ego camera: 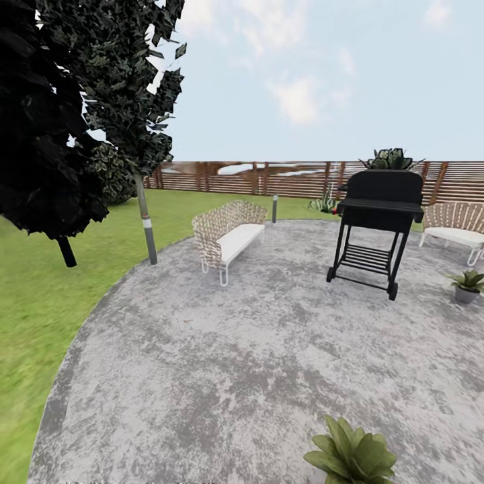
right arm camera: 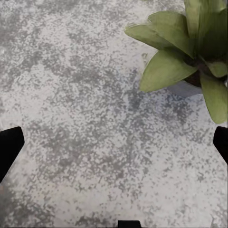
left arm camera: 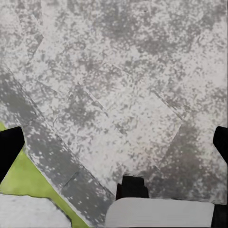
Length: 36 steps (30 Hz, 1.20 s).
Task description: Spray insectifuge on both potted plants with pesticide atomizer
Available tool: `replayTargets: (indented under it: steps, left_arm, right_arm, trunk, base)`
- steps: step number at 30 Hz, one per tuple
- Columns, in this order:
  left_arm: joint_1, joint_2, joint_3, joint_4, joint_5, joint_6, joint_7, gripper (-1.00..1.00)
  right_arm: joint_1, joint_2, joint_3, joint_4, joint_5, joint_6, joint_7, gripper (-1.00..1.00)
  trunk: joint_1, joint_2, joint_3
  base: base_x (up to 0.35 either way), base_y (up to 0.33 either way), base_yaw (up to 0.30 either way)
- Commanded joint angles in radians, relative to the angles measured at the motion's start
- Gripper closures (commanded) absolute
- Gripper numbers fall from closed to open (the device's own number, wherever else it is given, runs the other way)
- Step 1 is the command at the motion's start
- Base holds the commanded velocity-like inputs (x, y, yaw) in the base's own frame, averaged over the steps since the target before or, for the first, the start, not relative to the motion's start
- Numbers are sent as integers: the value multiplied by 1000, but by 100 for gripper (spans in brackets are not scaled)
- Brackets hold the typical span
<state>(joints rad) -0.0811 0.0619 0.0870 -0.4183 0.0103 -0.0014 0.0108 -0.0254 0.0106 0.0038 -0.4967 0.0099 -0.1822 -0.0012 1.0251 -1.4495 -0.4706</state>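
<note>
Two potted plants show from the head camera: one [ego camera: 351, 455] at the bottom edge right of centre, only its broad green leaves in frame, and a second [ego camera: 468, 285] at the right edge, mid-height, in a small grey pot. Both sit on the round grey stone patio [ego camera: 222, 376], well apart. The near one also fills the upper right of my right wrist picture [right arm camera: 183, 50], with a sliver of pot under the leaves.

I can't find the pesticide atomizer anywhere, so I can't say where it is. Nothing like a slim bottle stands out on the paving, by the black grill [ego camera: 376, 222] right of centre, or by the woven bench [ego camera: 227, 235] in the middle. The lawn [ego camera: 40, 296] runs down the left, and the slatted fence [ego camera: 269, 178] crosses the middle distance.

My left gripper [left arm camera: 114, 147] hangs over bare paving near the grass edge, its dark fingertips at the two side margins, spread wide with nothing between them. My right gripper [right arm camera: 114, 147] is likewise spread and empty over the stone beside the plant.

I expect a small spray bottle to be light and rigid, with smooth plastic that may slip and a narrow base that tips if nudged. I'd take it around the body just below the trigger head, squarely, leaving the nozzle free. The leaves look soft, so I'd spray from above without touching them.
</note>
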Motion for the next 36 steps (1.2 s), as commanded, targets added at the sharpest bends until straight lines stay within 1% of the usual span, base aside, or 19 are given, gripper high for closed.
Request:
replayTargets:
  steps: [1, 3, 5, 8, 10, 14, 17, 19, 36]
  left_arm:
    - [-4, -3, 17, -25, 1, 0, 1, -100]
    - [-19, -7, 33, -54, 2, -1, 0, -100]
    - [-28, -8, 39, -60, 1, -3, -3, -100]
    - [-28, 0, 47, -60, 2, -12, -4, -100]
    - [-24, 3, 48, -57, 1, -34, -4, -100]
    - [-20, 4, 46, -10, -1, -130, -5, -100]
    - [-20, 4, 46, 24, 0, -166, -5, -100]
    - [-20, 4, 47, 36, 1, -177, -5, -100]
    - [-20, 4, 45, 44, 2, -185, -14, -100]
  right_arm:
    - [-2, 1, 0, -11, 1, -7, 1, -100]
    - [-4, 0, 1, -23, 1, -12, 2, -100]
    - [-5, -2, 0, -28, 2, -14, 2, -100]
    - [-6, -9, -1, -30, 2, -14, 0, -100]
    - [-7, -10, -1, -28, 2, -14, -1, -100]
    - [-7, -10, 0, -23, 3, -13, -2, -100]
    - [-7, -9, 1, -22, 3, -14, -2, -100]
    - [-7, -9, 1, -22, 3, -15, -2, -100]
    - [-7, -4, 4, -20, 4, -13, 0, -100]
  trunk:
    - [0, -1, -1]
    - [0, -1, -2]
    - [0, -1, -3]
    - [0, -1, -3]
    - [0, -1, -3]
    - [0, -1, -3]
    - [0, -1, -4]
    - [0, -1, -5]
    - [0, -1, -12]
  base:
    - [0, 0, 278]
    - [0, 0, 278]
    - [0, 0, 278]
    - [0, 0, 278]
    - [0, 0, 278]
    - [0, 0, 278]
    - [0, 0, 278]
    - [0, 0, 278]
    - [-3, 10, 278]
